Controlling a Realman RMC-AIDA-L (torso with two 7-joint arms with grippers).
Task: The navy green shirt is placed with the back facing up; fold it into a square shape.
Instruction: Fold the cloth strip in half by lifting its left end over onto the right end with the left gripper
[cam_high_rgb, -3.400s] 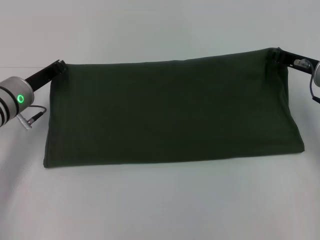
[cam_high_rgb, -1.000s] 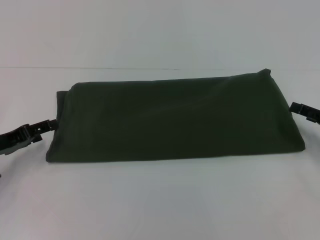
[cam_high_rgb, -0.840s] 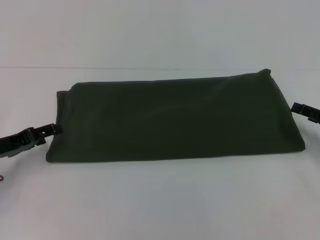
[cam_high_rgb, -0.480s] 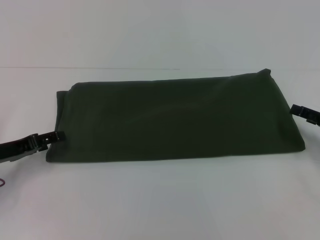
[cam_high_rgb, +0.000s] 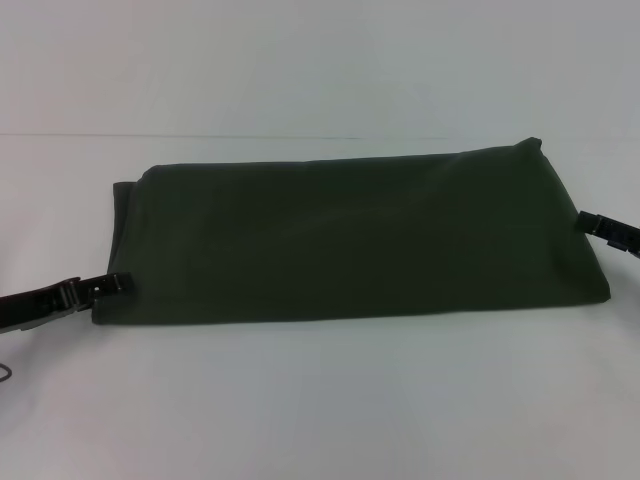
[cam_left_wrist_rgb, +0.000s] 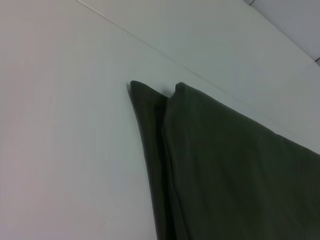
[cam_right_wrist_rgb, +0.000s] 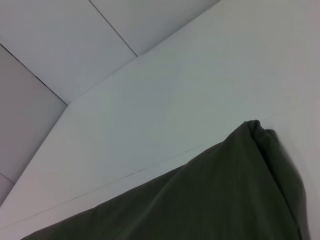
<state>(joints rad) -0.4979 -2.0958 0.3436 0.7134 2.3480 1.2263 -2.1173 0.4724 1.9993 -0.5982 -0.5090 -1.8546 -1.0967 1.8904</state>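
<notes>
The shirt (cam_high_rgb: 350, 235) lies on the bench (cam_high_rgb: 320, 400), folded into a wide band, not yet square; left pincer (cam_high_rgb: 118, 283) and right pincer (cam_high_rgb: 590, 222) sit at its ends, grip unclear

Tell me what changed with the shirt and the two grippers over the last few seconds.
The navy green shirt was held up by its far corners; both grippers let it go and it now lies flat as a wide folded band on the table. The left gripper slid along the shirt's left edge to its near corner. The right gripper dropped to the right edge and has barely moved over the last second. The near hem stayed put.
</notes>
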